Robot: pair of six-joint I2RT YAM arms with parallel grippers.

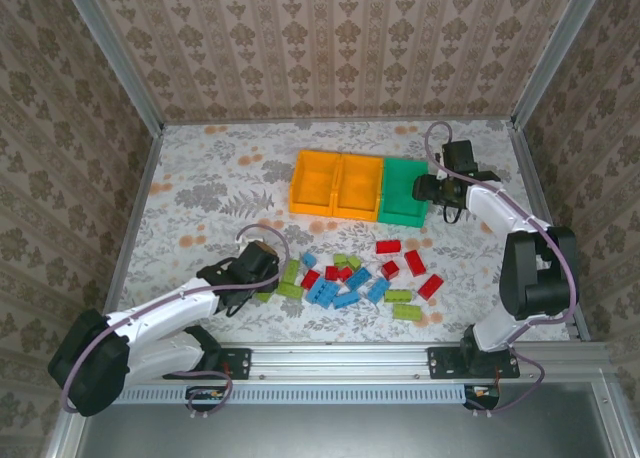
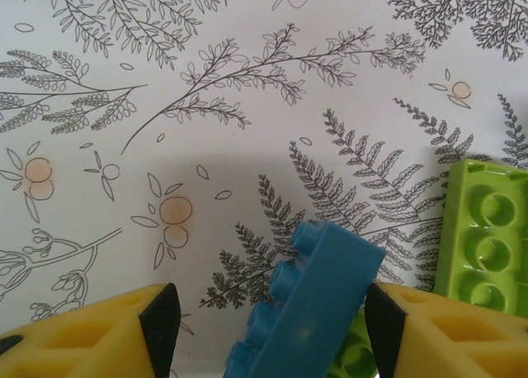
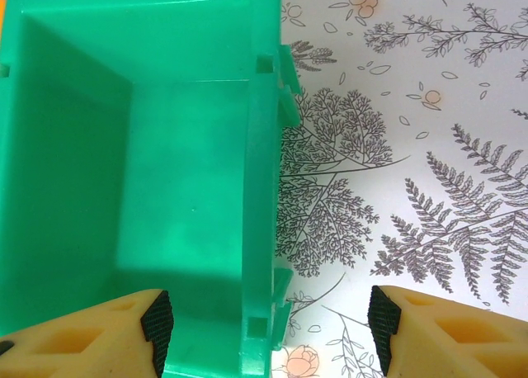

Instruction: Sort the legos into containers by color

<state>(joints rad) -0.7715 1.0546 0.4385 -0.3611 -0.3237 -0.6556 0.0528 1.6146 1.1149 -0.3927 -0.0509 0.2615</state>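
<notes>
Left gripper point(image 1: 266, 266) is at the lego pile's point(image 1: 360, 278) left edge and right gripper point(image 1: 424, 189) is at the green bin point(image 1: 404, 190). It and the orange bins point(image 1: 318, 185) look empty, so sorting is barely started.
Left wrist: jaws spread, blue brick point(image 2: 318, 304) tilted between them, unclamped.
Right wrist: jaws spread, straddling the green bin's wall.

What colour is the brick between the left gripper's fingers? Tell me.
Blue. The lego brick shows best in the left wrist view.
</notes>
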